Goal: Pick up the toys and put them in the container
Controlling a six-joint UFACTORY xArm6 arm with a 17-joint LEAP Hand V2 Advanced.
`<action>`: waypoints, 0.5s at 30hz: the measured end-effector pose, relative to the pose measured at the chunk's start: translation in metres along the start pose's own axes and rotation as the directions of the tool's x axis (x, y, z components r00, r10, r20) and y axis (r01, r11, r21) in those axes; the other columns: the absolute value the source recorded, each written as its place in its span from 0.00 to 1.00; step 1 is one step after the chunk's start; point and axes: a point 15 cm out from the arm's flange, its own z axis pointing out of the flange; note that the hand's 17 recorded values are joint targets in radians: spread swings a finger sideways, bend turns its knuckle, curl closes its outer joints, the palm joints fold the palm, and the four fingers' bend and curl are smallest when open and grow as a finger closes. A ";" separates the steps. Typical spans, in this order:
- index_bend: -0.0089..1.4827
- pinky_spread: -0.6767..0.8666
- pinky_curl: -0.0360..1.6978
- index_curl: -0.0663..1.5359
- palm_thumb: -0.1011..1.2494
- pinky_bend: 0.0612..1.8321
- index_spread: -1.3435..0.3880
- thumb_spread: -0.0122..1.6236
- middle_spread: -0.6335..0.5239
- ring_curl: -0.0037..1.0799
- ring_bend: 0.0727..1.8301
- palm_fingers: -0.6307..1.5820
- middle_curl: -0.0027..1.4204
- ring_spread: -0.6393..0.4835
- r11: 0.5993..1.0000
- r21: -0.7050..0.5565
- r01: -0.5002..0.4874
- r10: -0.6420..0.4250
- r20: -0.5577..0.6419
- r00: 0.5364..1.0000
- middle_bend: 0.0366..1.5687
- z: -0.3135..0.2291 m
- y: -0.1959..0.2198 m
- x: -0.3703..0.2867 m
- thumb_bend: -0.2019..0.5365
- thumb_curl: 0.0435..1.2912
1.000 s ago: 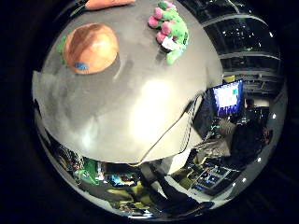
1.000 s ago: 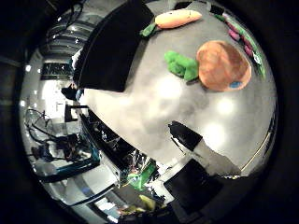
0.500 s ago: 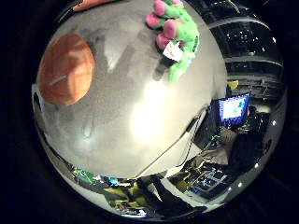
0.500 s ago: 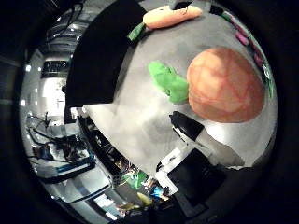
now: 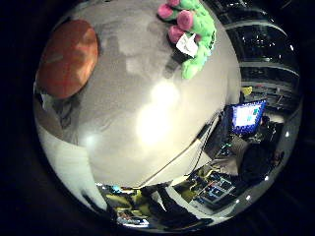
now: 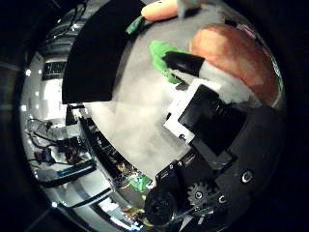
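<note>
Little-finger view, left to right: orange ball (image 5: 66, 58) sits at upper left of frame on the grey tabletop (image 5: 147, 123). It's round, with a mottled orange-red skin and faint lighter seams, and fills a good chunk of that corner, so it's close to the palm. At upper middle-right is a green and pink plush toy (image 5: 192, 29), with fuzzy green body, pink rounded lumps and a white tag on it, lying on the tabletop well apart from the ball.

Thumb view, left to right: black container (image 6: 99, 53) takes the upper left, with dark flat walls and its inside not visible. An orange carrot toy (image 6: 159, 9) with a green leaf end lies at top centre, just beside the container's edge. A green plush bit (image 6: 161, 55) lies on the tabletop in the middle, next to the ball at upper right. The hand (image 6: 207, 116) reaches in from lower right. A black-tipped white finger (image 6: 193, 65) lies across the ball's near side, touching it. Can't tell if the fingers are curled round it or just resting.
</note>
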 end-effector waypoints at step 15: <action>0.71 0.27 0.36 0.44 0.81 0.67 0.65 0.56 0.45 0.51 0.72 0.87 0.44 0.42 0.999 -0.008 -0.043 0.043 -0.005 0.999 0.76 -0.070 0.024 0.001 0.26 0.39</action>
